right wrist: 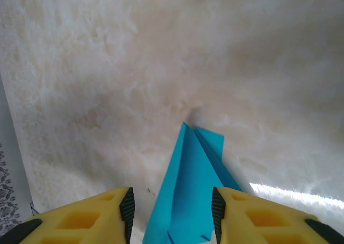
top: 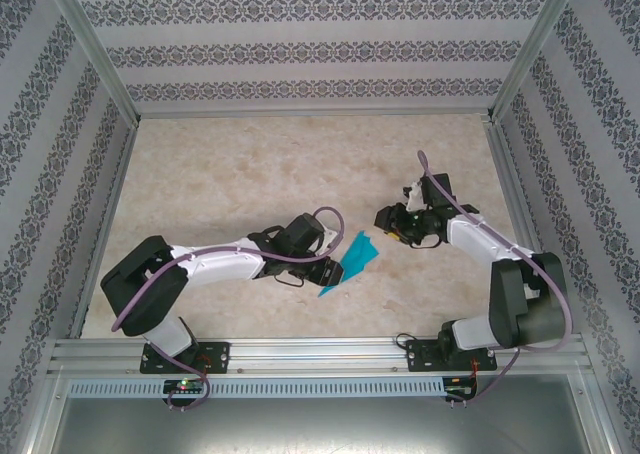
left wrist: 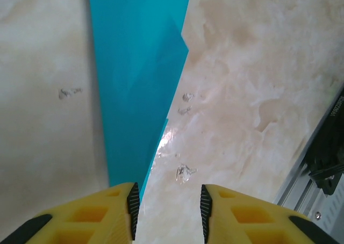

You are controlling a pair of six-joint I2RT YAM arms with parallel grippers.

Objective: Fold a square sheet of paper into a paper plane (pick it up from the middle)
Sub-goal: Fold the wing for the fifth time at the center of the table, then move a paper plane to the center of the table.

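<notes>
Left gripper [left wrist: 166,212]: jaws apart, nothing held. Paper plane [left wrist: 137,93] on tabletop [left wrist: 258,93], narrow end beside its left finger. Right gripper [right wrist: 172,212]: fingers spread, empty, plane just ahead.

Marbled beige table [top: 250,164], patterned striped walls [top: 300,49]

teal paper plane [top: 352,262] (folded), on table
</notes>
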